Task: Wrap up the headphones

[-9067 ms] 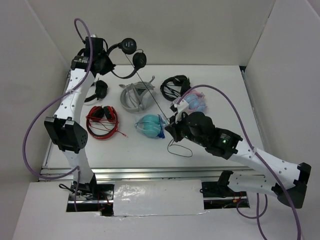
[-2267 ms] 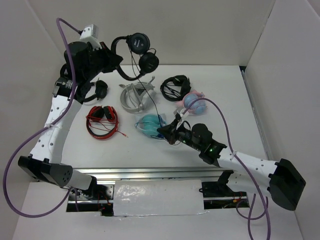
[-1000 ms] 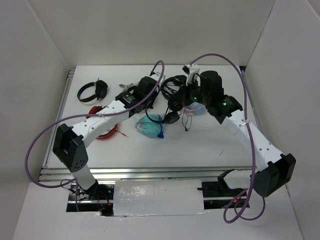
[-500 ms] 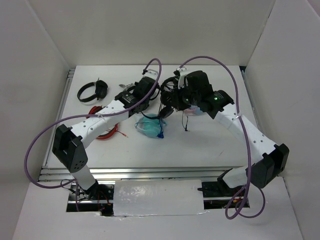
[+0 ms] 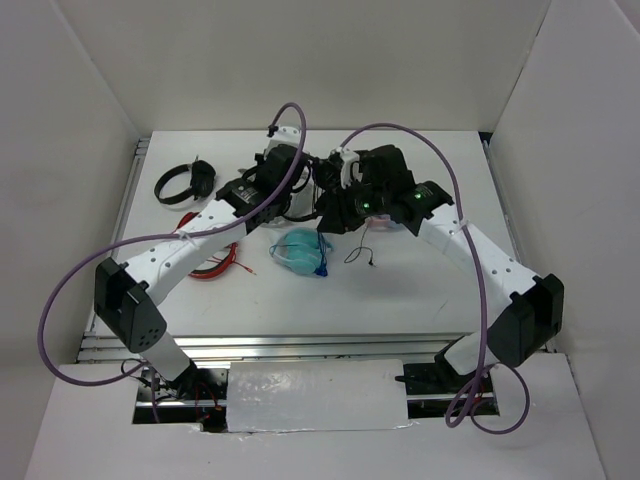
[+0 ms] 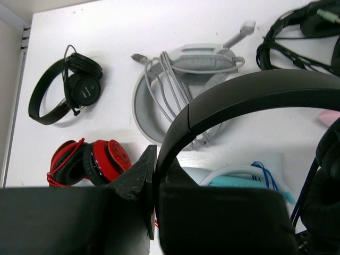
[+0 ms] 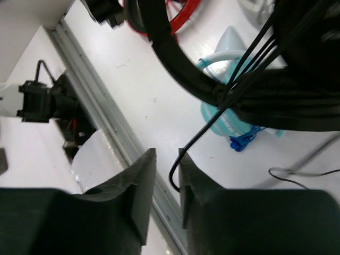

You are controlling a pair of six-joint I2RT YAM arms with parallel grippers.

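Note:
The headphones are off the table, between my two grippers at the middle of the table. My left gripper [image 6: 154, 159] [image 5: 292, 195] is shut on their thin black headband [image 6: 249, 93]. The black cable is wound in several turns round the headband [image 7: 228, 90]. My right gripper [image 7: 167, 159] [image 5: 335, 208] is just below them with its jaws a little apart. The cable [image 7: 174, 175] runs through the gap, against one finger. The loose cable end [image 5: 362, 252] lies curled on the table. One earcup [image 6: 329, 154] shows at the right edge.
A chunkier black pair [image 5: 185, 182] lies at the back left. A red-and-black pair [image 6: 90, 159] lies under my left arm. A grey headset [image 6: 186, 79], another black pair [image 6: 297, 37] and a teal pair [image 5: 300, 250] lie around the middle. The table's front rail [image 7: 106, 127] is near.
My right gripper has swung round from behind the headphones to just under them, laying cable on the headband. The left wrist has shifted slightly back and left. The cable end now lies curled.

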